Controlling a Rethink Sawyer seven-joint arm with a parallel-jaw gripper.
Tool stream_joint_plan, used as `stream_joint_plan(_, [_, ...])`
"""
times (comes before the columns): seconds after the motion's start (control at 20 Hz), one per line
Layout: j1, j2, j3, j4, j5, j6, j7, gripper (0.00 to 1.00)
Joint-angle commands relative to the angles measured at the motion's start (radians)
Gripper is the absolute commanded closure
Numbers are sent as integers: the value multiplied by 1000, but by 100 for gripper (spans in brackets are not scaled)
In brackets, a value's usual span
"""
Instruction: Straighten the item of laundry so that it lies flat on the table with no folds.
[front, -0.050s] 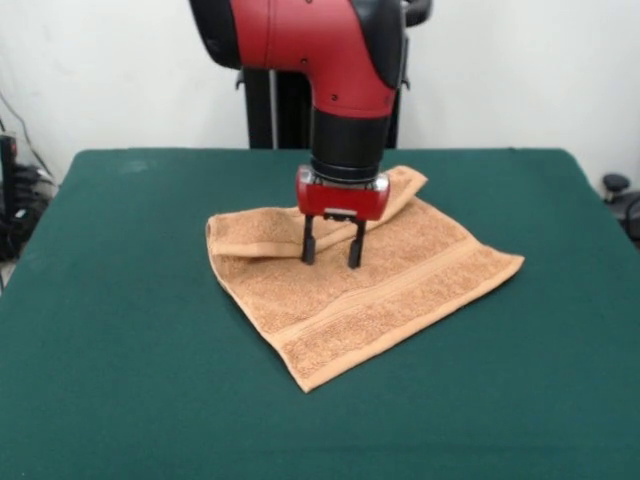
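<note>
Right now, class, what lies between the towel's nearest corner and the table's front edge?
Nothing: in the front view, only bare green table stretches from the towel corner to that edge.

Robot lab setup: green felt table (120, 380) vs plain white wall (100, 70), cables (15, 215) at left edge.

1. One view only: front camera, facing the arm (345, 70) across the table (120, 330).
2. Raised slightly, angled downward.
3. Moderately near; most of the tabletop shows, near edge cut off.
</note>
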Motion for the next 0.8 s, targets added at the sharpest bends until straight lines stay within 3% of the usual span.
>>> stream_joint_plan(0.05, [-65, 8, 38, -32, -40, -22, 42, 0])
stream_joint_plan(0.45, [-160, -62, 63, 77, -113, -24, 7, 0])
stream_joint_plan(0.8, [-156, -79, 56, 107, -143, -29, 49, 0])
